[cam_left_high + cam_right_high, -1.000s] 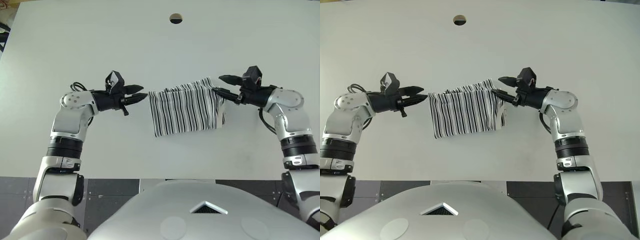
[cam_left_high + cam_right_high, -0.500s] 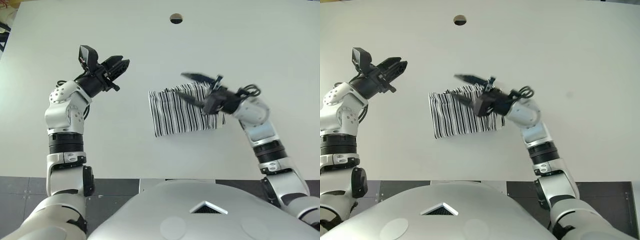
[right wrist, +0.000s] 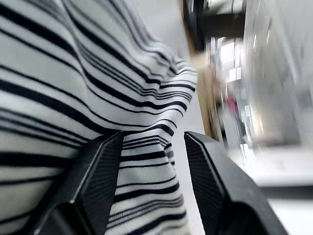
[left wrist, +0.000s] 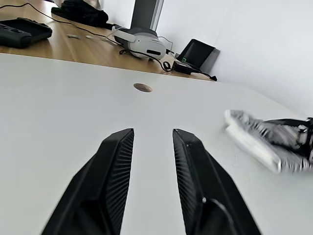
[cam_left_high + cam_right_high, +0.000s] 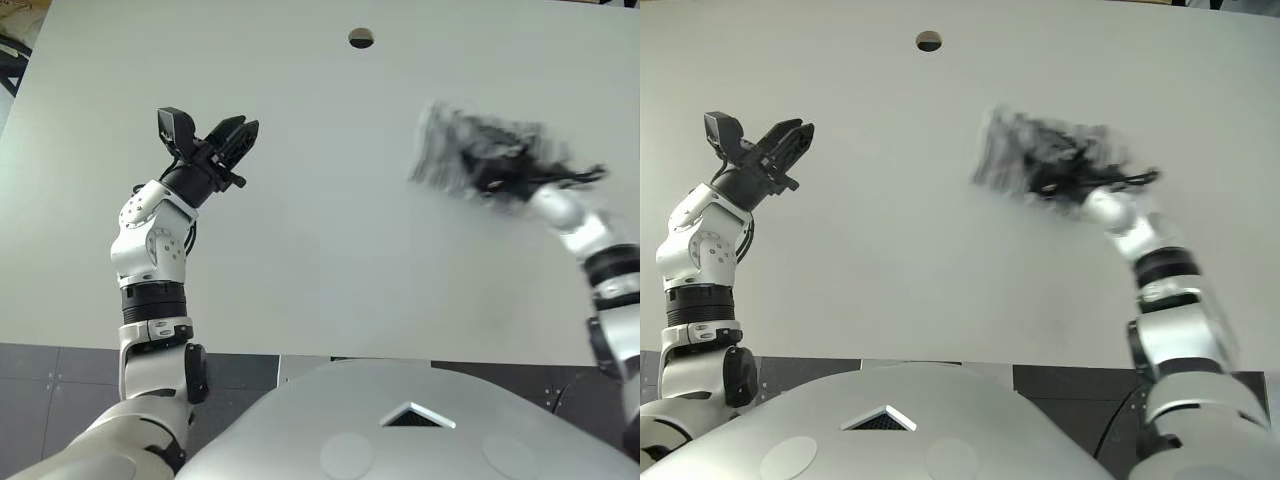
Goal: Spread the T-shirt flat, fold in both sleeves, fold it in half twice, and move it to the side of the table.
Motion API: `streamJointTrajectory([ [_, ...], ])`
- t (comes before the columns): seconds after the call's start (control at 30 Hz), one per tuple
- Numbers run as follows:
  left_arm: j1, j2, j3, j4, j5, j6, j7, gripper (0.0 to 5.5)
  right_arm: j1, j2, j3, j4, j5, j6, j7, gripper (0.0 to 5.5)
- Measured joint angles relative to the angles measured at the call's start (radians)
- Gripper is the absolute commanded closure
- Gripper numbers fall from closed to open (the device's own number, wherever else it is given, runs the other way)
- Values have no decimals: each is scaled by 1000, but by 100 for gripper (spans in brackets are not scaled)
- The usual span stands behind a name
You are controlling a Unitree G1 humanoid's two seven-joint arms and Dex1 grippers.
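Note:
The folded black-and-white striped T-shirt is a blurred bundle over the right part of the white table. My right gripper is at its right end, part open on the cloth. In the right wrist view, the stripes lie between and beyond the two black fingers. My left gripper is held up over the table's left part, open and empty, well away from the shirt. Its own view shows the two spread fingers, with the T-shirt far off.
A round cable hole sits near the table's far edge. Beyond that edge stands a wooden desk with a white headset and black devices. The table's front edge runs just before my body.
My right gripper has swept the T-shirt from the table's middle to the right and slightly farther away. My left arm has lifted up and back from the shirt's left corner, its fingers still part open.

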Motion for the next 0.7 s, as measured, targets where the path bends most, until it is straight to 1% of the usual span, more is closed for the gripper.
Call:
streamJointTrajectory([
  [0.03, 0, -8, 15, -14, -3, -5, 16, 402, 0, -89, -13, 96, 0, 53, -5, 317],
  [0.1, 0, -28, 47, -31, -30, -19, 38, 402, 10, -170, -42, 231, 15, 139, -6, 317],
  [0.2, -5, -60, 50, -40, -39, -35, 41, 402, 1, -142, -67, 276, 49, 160, -15, 317],
  [0.3, -5, -60, 50, -36, -38, -45, 35, 402, -22, -106, -76, 293, 64, 171, -44, 317],
  [0.33, -5, -60, 51, -35, -38, -46, 34, 402, -24, -96, -80, 293, 67, 165, -70, 317],
  [0.37, -6, -60, 56, -36, -38, -57, 35, 402, -23, -81, -81, 278, 62, 135, -147, 317],
  [0.4, -5, -60, 59, -47, -37, -68, 40, 402, -22, -76, -79, 237, 31, 122, -237, 317],
  [0.43, 3, -61, 67, -79, -37, -78, 64, 402, -16, -88, -93, 147, -9, 136, -332, 317],
  [0.5, 17, -67, 75, -157, -35, -87, 112, 402, -9, -117, -149, -65, -78, 184, -450, 317],
  [0.6, 39, -92, 76, -297, 12, -116, 224, 402, 16, -101, -199, -403, -151, 285, -501, 317],
  [0.63, 39, -104, 76, -346, 44, -134, 271, 402, 16, -72, -199, -497, -164, 310, -503, 317],
  [0.67, 28, -133, 70, -402, 123, -190, 357, 402, 8, 7, -187, -601, -169, 333, -508, 317],
  [0.7, -11, -169, 52, -413, 187, -269, 418, 402, -22, 132, -160, -619, -125, 307, -511, 317],
])
